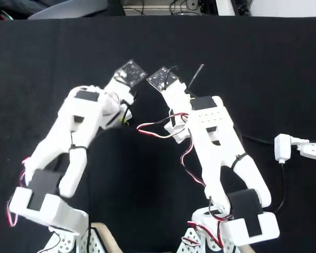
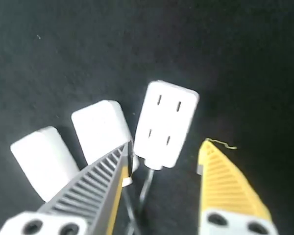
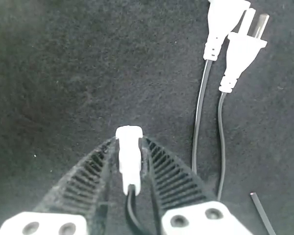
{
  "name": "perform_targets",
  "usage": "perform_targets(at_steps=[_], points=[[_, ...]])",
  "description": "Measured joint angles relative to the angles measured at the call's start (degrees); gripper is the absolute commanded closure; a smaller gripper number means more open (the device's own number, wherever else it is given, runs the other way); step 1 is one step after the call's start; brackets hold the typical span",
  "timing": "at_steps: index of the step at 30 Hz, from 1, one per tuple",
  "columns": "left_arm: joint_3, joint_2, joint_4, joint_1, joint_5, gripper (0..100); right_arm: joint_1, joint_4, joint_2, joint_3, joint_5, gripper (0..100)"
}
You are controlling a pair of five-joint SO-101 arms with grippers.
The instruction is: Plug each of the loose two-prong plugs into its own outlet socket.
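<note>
I have the right gripper (image 3: pixel 129 147) clamped on a white plug (image 3: pixel 129 164). Its ribbed fingers press on the plug's two flat sides and the black cord runs back between them. Held that way the nose points straight off the fingertips, which is how I'd want it to meet a socket, though I can't see its prongs. Beyond it on the black cloth (image 3: pixel 63 73) lie a loose plug (image 3: pixel 245 46) with bare prongs showing and a second plug (image 3: pixel 225 17) just beside it. Their cords trail back in parallel, and I judge these two are not yet dealt with.

The left gripper (image 2: pixel 166 147) stands apart, one finger on either side of the cord end of the white outlet block (image 2: pixel 166 115). As far as I can tell it is not touching the block. The block lies face up with its paired slots toward the camera, so I reckon this claw is placed to pin it and keep it from sliding when a plug is pushed home. Two more white blocks (image 2: pixel 100 129) sit just beside it, and I can't make out their faces.

In the high view the left arm (image 1: pixel 87 113) and the right arm (image 1: pixel 213 132) both lean toward the upper centre of the frame, wrists nearly meeting, which brings the plug and the socket close together. At the right edge, mid-height, a white adapter (image 1: pixel 282 147) rests with its cord, well apart from the work
</note>
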Motion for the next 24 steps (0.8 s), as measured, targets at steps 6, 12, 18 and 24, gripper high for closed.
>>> perform_targets(at_steps=[6, 12, 18, 24], points=[[-10.29, 8.97, 4.22, -1.85, -3.78, 75, 0.00, 0.00, 0.00, 0.00, 0.00, 98.7], [-13.63, 15.91, 4.40, -2.02, -4.92, 77, 0.00, 0.00, 0.00, 0.00, 0.00, 98.7], [-10.99, 17.05, 3.78, 1.67, -8.53, 95, 0.00, -0.09, 0.00, 0.00, 0.00, 98.7], [0.53, 7.91, 3.78, 3.69, -8.79, 95, 0.00, -0.79, 0.00, 0.00, 0.00, 98.7]])
